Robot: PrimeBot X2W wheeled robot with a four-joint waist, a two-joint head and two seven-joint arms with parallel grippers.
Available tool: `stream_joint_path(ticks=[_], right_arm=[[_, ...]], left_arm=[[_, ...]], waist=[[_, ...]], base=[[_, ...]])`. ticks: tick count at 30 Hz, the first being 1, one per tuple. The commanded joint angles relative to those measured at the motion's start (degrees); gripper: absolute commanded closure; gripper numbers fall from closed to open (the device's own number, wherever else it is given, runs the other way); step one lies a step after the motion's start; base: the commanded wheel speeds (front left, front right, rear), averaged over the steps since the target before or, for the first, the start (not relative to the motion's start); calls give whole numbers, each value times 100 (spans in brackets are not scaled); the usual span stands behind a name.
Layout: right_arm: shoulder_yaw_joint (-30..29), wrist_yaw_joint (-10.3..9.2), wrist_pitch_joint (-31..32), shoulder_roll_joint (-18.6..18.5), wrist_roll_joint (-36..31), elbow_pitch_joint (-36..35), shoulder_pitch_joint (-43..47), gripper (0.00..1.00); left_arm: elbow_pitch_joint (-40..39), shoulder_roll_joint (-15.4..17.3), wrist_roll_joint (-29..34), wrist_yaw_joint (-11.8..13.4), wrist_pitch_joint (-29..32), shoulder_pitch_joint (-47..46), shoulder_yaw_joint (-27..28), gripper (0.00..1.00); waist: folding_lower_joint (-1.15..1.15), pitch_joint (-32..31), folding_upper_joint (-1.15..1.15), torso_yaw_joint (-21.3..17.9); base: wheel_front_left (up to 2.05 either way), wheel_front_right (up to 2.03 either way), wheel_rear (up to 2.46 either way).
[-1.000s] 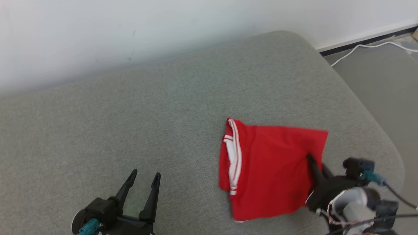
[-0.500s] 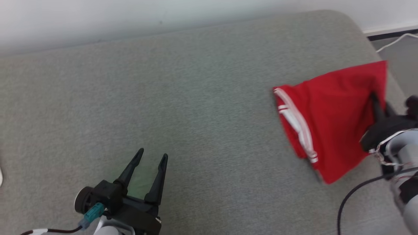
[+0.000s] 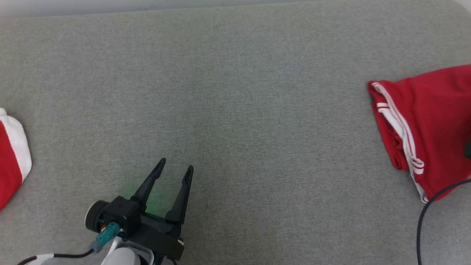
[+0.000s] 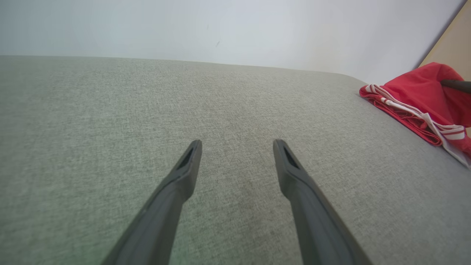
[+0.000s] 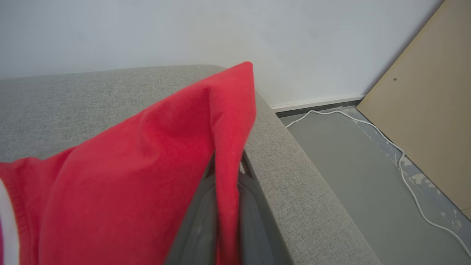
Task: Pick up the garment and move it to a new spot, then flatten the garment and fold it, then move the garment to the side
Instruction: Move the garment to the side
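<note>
The right gripper (image 5: 227, 167) has its jaws closed on a fold of the garment (image 5: 140, 173). In the right wrist view the red cloth runs down between the two dark fingers (image 5: 200, 224), and one corner stands up above their tips. From there the garment spreads to that view's left. In the head view it sits at the right edge of the frame, with its white-striped edge lying on the cushion (image 3: 257, 92) and turned toward the middle. In the left wrist view its far side rises to a dark finger at the frame edge, so the pinched part is lifted while the striped part rests on the grey fabric. A black cable (image 3: 420, 221) curves down just below the garment. The left gripper (image 3: 176, 166) is well apart from it, low in the head view. Its jaws are spread with nothing between them, over bare cushion with a faint green glow at their base; whether the tips touch the fabric I cannot tell. A second red and white cloth (image 3: 11, 154) lies at the cushion's left edge. Past the cushion's right end are a grey floor (image 5: 342, 176) with a white cord (image 5: 323, 111) trailing across it, a tan board (image 5: 430, 121) leaning there, and a pale wall (image 5: 147, 33) behind.
</note>
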Motion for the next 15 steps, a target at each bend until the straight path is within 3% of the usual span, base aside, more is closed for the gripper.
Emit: stream_joint_path(ticks=[1, 9, 10, 11, 15], right_arm=[[-120, -5, -27, -35, -78, 34, -34, 100], [-1114, -5, -27, -89, -891, 77, 96, 100], [-1263, -5, -27, -81, -1005, 13, 107, 76], [-1398, -5, -27, -62, -1147, -39, 137, 0], [-1962, -5, -27, 87, -1703, -315, 293, 0]], left_arm=[[-15, 46, 24, 0, -4, -67, -1, 0], [-39, 62, 62, -1, -3, -32, 24, 0], [-36, 65, 65, -1, -3, -27, 24, 0], [-32, 65, 67, 0, -3, -25, 22, 0], [15, 58, 51, 0, -3, 5, 16, 0]], waist=[[-1, 88, -1, 111], [-1, 100, -1, 135], [-1, 98, -1, 130], [-1, 94, -1, 125], [-1, 25, -1, 108]], base=[[0, 0, 0], [0, 0, 0], [0, 0, 0], [0, 0, 0], [0, 0, 0]])
